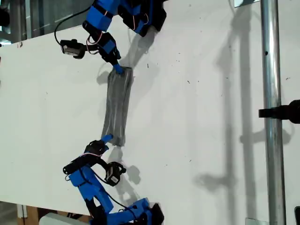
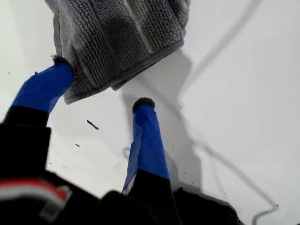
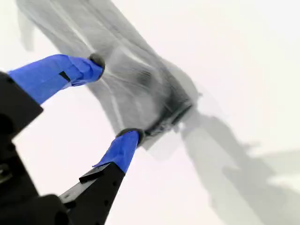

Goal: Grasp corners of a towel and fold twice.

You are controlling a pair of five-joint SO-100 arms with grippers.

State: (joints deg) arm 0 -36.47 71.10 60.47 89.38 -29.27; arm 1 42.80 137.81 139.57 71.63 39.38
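The grey striped towel (image 1: 117,105) lies folded into a narrow strip on the white table (image 1: 201,122). A blue arm stands at each end of it. One arm's fingertip (image 1: 117,69) touches the far end, the other arm's fingertip (image 1: 107,138) the near end. The wrist views do not show which arm is which. My first gripper (image 2: 101,83) is open at a layered towel (image 2: 117,33) end, and one finger (image 2: 44,86) touches the cloth's edge. In the blurred second wrist view, my second gripper (image 3: 112,98) is open and straddles a towel (image 3: 136,79) end.
A vertical metal pole (image 1: 271,93) with a black clamp (image 1: 283,112) stands at the exterior view's right. Arm bases, cables and small cameras sit at the top and bottom of the exterior view. The table's edges run across that view's upper left and lower left.
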